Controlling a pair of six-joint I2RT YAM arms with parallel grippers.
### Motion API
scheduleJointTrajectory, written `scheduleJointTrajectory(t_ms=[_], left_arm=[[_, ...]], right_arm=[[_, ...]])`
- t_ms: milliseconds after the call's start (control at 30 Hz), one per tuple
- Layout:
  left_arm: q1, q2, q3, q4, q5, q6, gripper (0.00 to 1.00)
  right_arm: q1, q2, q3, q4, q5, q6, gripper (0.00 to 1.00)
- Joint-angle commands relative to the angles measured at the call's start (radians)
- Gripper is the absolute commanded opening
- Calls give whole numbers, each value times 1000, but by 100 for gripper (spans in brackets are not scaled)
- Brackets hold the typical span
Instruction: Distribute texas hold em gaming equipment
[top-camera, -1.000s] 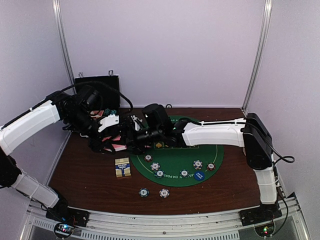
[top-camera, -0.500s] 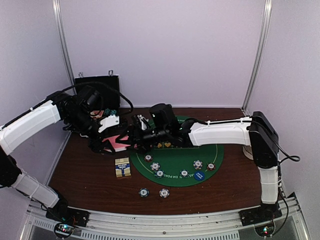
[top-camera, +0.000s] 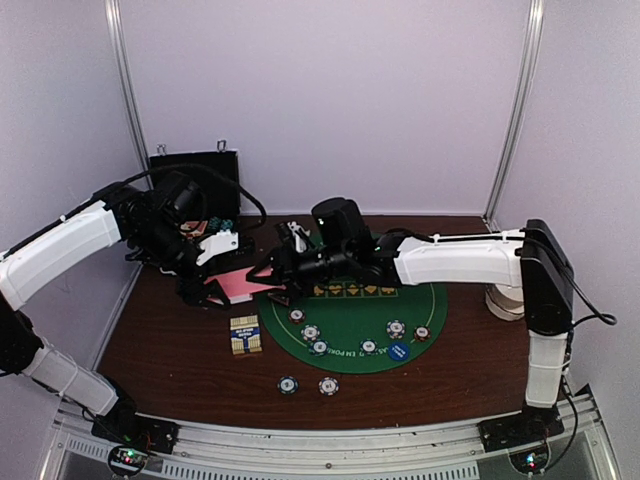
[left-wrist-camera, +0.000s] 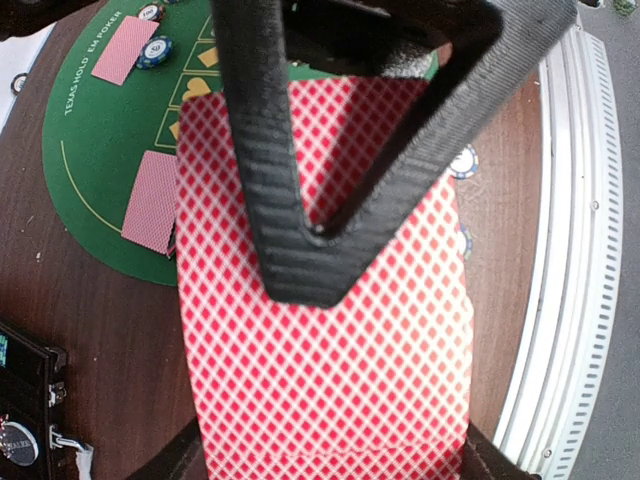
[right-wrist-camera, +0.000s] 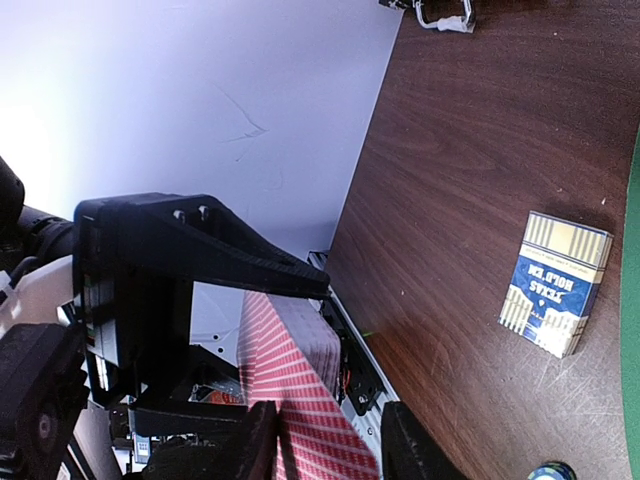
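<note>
Top view: your left gripper (top-camera: 205, 278) pinches a deck of pink-backed cards (top-camera: 238, 286) above the dark wooden surface (top-camera: 160, 350), left of the half-round green felt mat (top-camera: 440, 300). Your right gripper (top-camera: 272, 275) reaches across to the deck's free end. Round striped poker chips (top-camera: 311, 332) and a blue disc (top-camera: 398, 351) curve along the mat's near arc. Two more chips (top-camera: 288, 384) lie off the mat near you. A small yellow-blue card box (top-camera: 245, 334) lies flat beside the mat. A black hinged case (top-camera: 195, 175) stands open at the back left.

Left wrist view: the deck fills the frame, glossy, with a red-and-white diamond lattice. A ribbed black triangular finger (left-wrist-camera: 300, 200) presses on its top card. Two face-down cards (left-wrist-camera: 152, 200) lie on the felt beyond.

Right wrist view: your right jaws stand spread either side of the deck's end. You cannot tell whether they touch it. The box sits well apart on the wood grain.

Judged from this, the chips look largely laid out. Dealing has barely started, as most cards remain in the deck. The slick, thin cards may lift two at a time.
</note>
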Motion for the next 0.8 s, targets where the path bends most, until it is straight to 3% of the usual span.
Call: scheduleJointTrajectory(t_ms=[0, 200, 367, 767], left_arm=[[5, -23, 0, 32, 29, -1, 0], [5, -24, -1, 30, 23, -1, 0], [5, -20, 0, 31, 20, 1, 0], [5, -26, -1, 31, 11, 4, 0]], right_arm=[[-7, -51, -30, -10, -3, 12, 35], [-11, -82, -53, 13, -11, 33, 23], [-21, -108, -77, 31, -18, 57, 1], [-125, -258, -250, -100, -35, -36, 0]])
